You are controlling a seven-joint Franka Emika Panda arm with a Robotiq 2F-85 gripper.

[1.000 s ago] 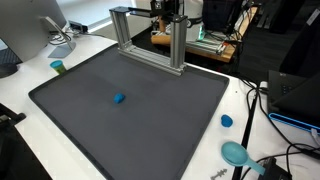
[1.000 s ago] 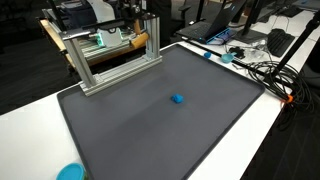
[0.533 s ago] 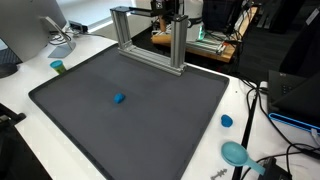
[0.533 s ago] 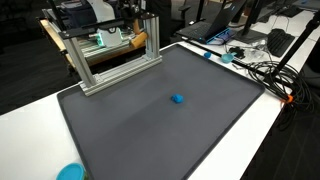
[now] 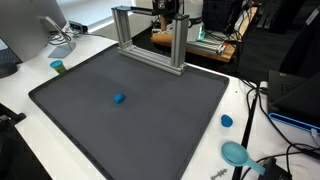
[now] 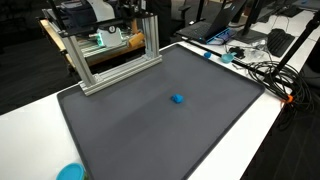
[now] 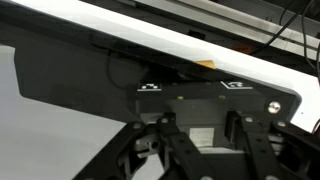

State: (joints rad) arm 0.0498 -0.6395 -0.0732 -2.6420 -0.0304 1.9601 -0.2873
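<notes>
A small blue object lies near the middle of a dark grey mat and shows in both exterior views. My gripper hangs far back, behind an aluminium frame, well away from the blue object. In the wrist view the dark linkages of the gripper show, close in front of a dark panel with printed markers. The fingertips show against the panel. The panel is held between the fingers.
The aluminium frame stands along the mat's far edge. A teal scoop, a blue lump and a small teal cup sit on the white table. Cables and equipment lie at one side.
</notes>
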